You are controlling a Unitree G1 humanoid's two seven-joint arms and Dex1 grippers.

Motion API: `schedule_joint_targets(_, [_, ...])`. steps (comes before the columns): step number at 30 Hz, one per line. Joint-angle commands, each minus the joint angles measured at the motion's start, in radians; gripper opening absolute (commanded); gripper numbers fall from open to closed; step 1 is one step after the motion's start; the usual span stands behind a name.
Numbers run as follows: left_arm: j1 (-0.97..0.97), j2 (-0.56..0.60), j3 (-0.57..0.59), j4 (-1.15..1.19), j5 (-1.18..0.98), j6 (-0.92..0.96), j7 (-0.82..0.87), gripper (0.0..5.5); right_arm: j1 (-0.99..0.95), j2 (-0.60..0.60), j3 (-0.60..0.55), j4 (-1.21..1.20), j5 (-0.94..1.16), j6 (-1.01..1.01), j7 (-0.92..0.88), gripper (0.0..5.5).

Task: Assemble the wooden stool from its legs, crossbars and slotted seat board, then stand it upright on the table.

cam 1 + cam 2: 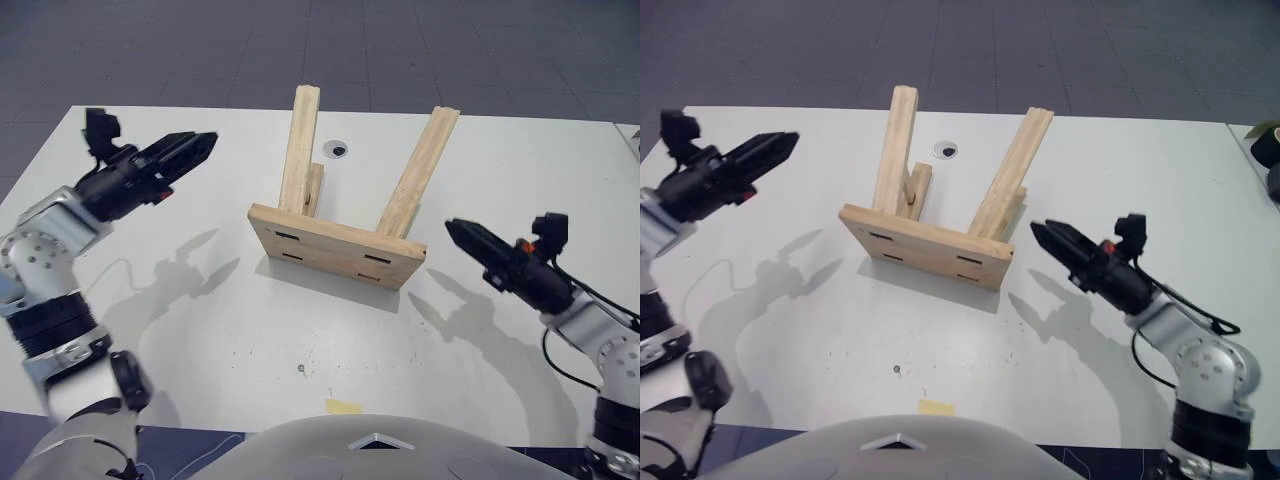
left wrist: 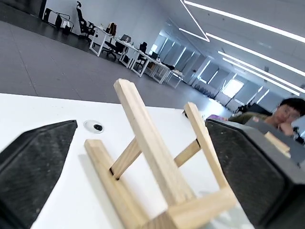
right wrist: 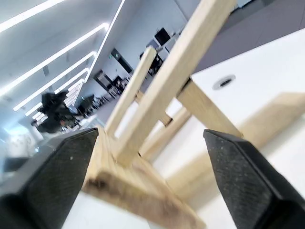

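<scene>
- The left tool [image 1: 200, 146] hangs over the table [image 1: 200, 330] with its fingers apart, holding and touching nothing.
- The right tool [image 1: 456, 233] is likewise spread open and empty, with its tip pointing at the stool's near right corner but apart from it.
- The stool [image 1: 340, 215] lies on its side in the middle of the table, between the two tools.
- Its seat board [image 1: 335, 248] stands on one long edge, with the face with four dark slots turned toward the robot.
- Two legs [image 1: 299, 145] rise away from the board toward the far edge, and crossbars [image 2: 126, 157] join them to the lower pair. The lower pair seems to lie on the table, though this is hard to confirm.
- A round hole [image 1: 337, 150] sits in the table just behind the stool, between the upper legs.
- A scrap of yellow tape [image 1: 343, 406] lies near the front edge.
- Bare tabletop runs on both sides of the stool and in front of it, and the far edge lies close behind the leg tips.
</scene>
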Motion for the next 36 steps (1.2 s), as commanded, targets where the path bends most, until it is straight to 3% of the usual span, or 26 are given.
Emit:
schedule_joint_targets(1, [0.124,0.193,-0.198,0.044,0.133,-0.204,-0.29,5.4,0.109,-0.13,0.12,-0.055,-0.287,-0.174,0.17,4.82])
schedule_joint_targets(5, [0.052,0.16,-0.376,0.13,0.21,-0.303,-0.375,5.4,0.038,-0.119,0.278,-0.015,-0.49,-0.332,0.224,5.37])
schedule_joint_targets(8, [-0.028,0.09,-0.489,0.227,0.261,-0.357,-0.396,5.4,-0.029,-0.097,0.357,0.029,-0.599,-0.43,0.235,5.37])
schedule_joint_targets(15, [-0.102,0.008,-0.588,0.332,0.315,-0.428,-0.424,5.4,-0.156,-0.056,0.456,0.16,-0.709,-0.531,0.275,5.37])
schedule_joint_targets(17, [-0.097,0.013,-0.609,0.334,0.321,-0.421,-0.442,5.4,-0.179,-0.037,0.472,0.173,-0.708,-0.536,0.285,5.06])
schedule_joint_targets(32, [-0.066,0.024,-0.623,0.335,0.326,-0.429,-0.475,2.96,-0.186,-0.041,0.464,0.194,-0.679,-0.48,0.331,2.67])
schedule_joint_targets(36, [-0.033,0.026,-0.549,0.212,0.208,-0.256,-0.439,2.59,-0.17,-0.066,0.406,0.114,-0.488,-0.295,0.385,2.14])
